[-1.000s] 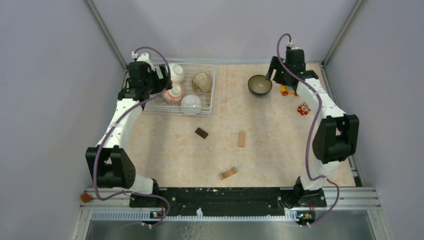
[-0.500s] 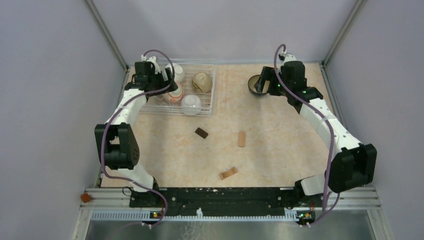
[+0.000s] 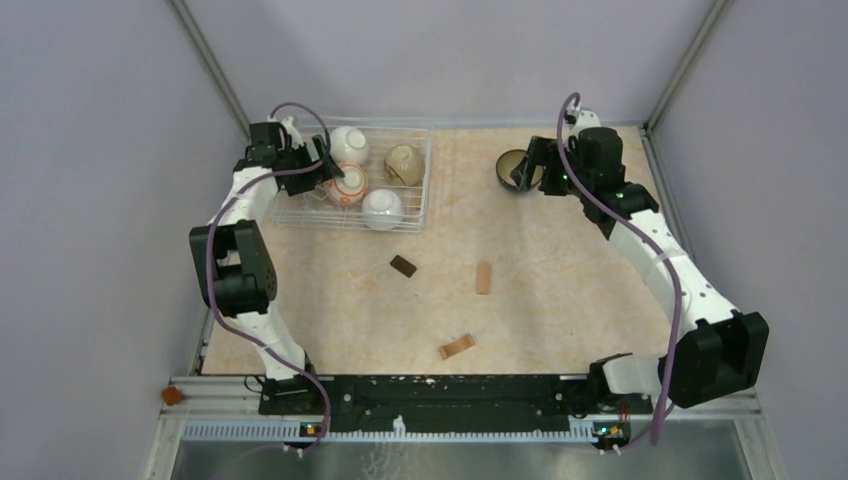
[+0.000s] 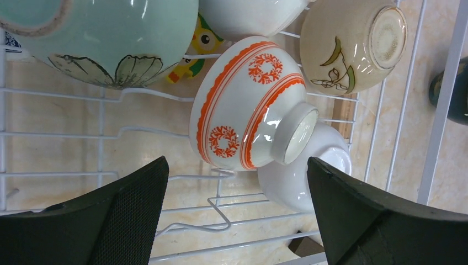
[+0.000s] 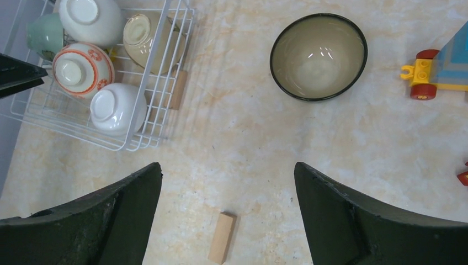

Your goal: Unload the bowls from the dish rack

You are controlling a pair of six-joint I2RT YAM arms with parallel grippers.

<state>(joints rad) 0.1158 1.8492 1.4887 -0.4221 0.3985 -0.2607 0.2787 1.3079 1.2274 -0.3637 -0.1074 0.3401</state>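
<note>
Top view: the L arm rises from its base, folds at a black joint by the left edge of the surface (image 3: 560, 290), then runs to the far-left corner. There the left end effector (image 3: 338, 172) sits over the dish rack (image 3: 300, 208). The R arm climbs the right side and bends left. The right end effector (image 3: 527, 168) hangs by the dark bowl (image 3: 507, 172), covering part of it. We can't read either finger gap here. In the rack we make out the orange-red bowl (image 3: 348, 188), the tan bowl (image 3: 404, 164) and two white ones.

Left wrist: its fingers (image 4: 132, 215) are spread wide, pinching nothing. The orange-red bowl sits tilted upside down ahead btwn them, foot ring to the right, clear of both. A white bowl (image 4: 301, 176) sits just behind it, partly hidden. The pale-green bowl (image 4: 105, 33) is cut off at the top. A small yellow-green toy (image 4: 194, 47) peeks out, mostly hidden.

Right wrist: the fingers are spread and empty. The dark bowl stands upright on the surface, well ahead of the tips and apart from the rack. A toy vehicle (image 5: 441, 66) is cut off at the right edge. A wooden block (image 5: 222, 238) lies low in frame btwn the fingers.
</note>
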